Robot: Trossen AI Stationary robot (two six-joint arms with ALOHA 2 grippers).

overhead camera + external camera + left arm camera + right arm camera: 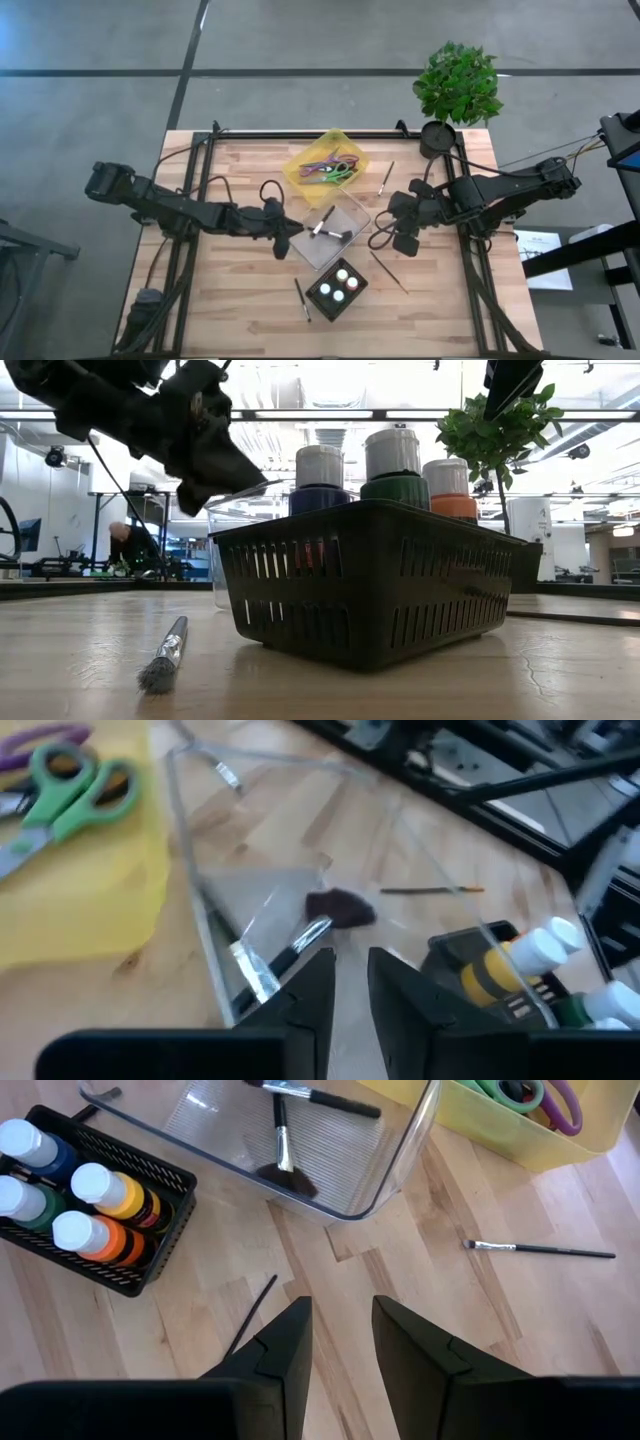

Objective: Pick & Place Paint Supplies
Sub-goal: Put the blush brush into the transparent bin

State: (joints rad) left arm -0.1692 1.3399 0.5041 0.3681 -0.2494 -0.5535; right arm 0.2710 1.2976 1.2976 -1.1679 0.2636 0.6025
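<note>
Overhead looks straight down, low camera sits behind the black basket (370, 585), wrists share it.

We note a robotics lab or workshop: bare grey concrete floor (300, 35), black metal-framed wooden bench (250, 300), more workbenches behind, a person (128, 545) seated there, ceiling strip lights.

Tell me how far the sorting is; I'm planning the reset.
Done: white-capped paint bottles stand in the black slotted basket; two dark-handled brushes lie in the clear plastic bin. In hand: nothing visible; the left tool hovers at that bin. Left: three thin brushes on the wooden table.
</note>
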